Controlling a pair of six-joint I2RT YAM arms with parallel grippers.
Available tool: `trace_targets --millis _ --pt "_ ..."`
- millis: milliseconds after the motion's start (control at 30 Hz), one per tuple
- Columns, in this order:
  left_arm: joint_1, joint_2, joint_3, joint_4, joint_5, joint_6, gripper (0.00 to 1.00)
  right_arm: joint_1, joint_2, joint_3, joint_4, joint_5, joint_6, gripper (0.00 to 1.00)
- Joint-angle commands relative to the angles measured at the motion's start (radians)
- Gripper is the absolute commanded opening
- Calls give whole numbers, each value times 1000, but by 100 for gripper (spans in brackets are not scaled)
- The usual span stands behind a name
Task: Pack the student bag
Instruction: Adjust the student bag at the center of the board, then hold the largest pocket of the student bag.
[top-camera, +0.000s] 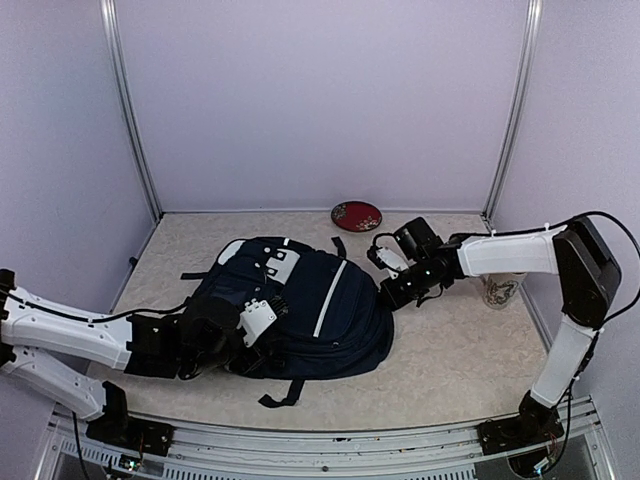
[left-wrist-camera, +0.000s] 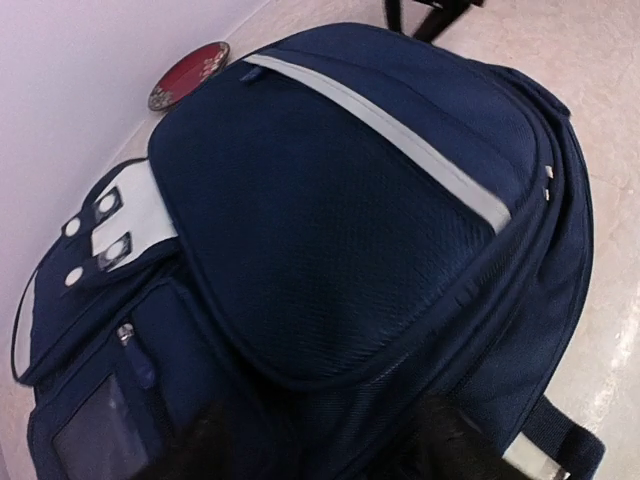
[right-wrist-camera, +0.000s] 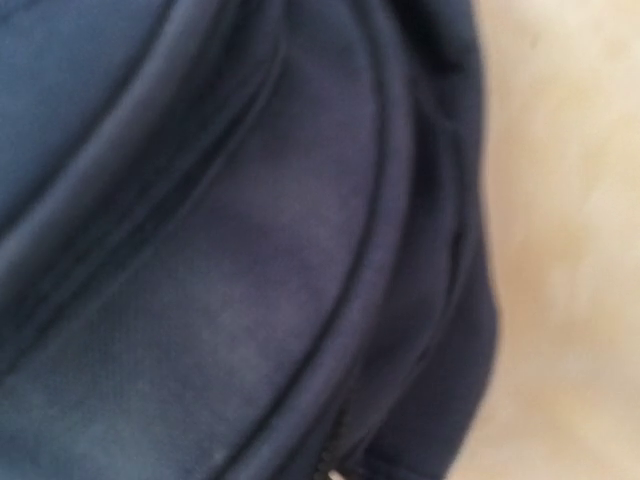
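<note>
No legible text — nowhere.

The top camera looked down from high behind the near edge over the whole table (top-camera: 450, 345). Both wrist cameras faced the student bag (top-camera: 300, 320) closely, the right nearest and blurred; all views shared it.

Navy student bag (top-camera: 310, 310) flat, zipped
</note>
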Motion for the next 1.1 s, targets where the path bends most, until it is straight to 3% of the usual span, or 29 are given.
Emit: trace_targets --millis 0,67,133,267,333,467,633,867,1067 --pt "-35 -101 79 -145 -33 -230 75 34 -102 -214 270 -131 225 0" --pt "-50 -136 78 -206 -21 -298 84 80 -107 -255 287 -90 256 0" --pt "-20 -161 77 -284 -35 -442 85 127 -98 -264 281 -71 278 0" --pt "197 -206 42 -470 -18 -748 79 224 -86 -254 237 -14 313 0" --pt "262 -252 1 -464 16 -775 78 279 -82 -241 226 -7 339 0" --pt "266 -386 -46 -334 110 -688 72 450 -20 -161 272 -94 430 0" --pt "151 -524 -37 -204 177 -540 45 547 53 -43 401 -250 504 0" --pt "-185 -508 -71 -163 130 -402 39 532 138 -31 402 -279 558 0" --pt "-266 -304 -22 -276 139 -405 31 519 99 -71 418 -272 565 0"
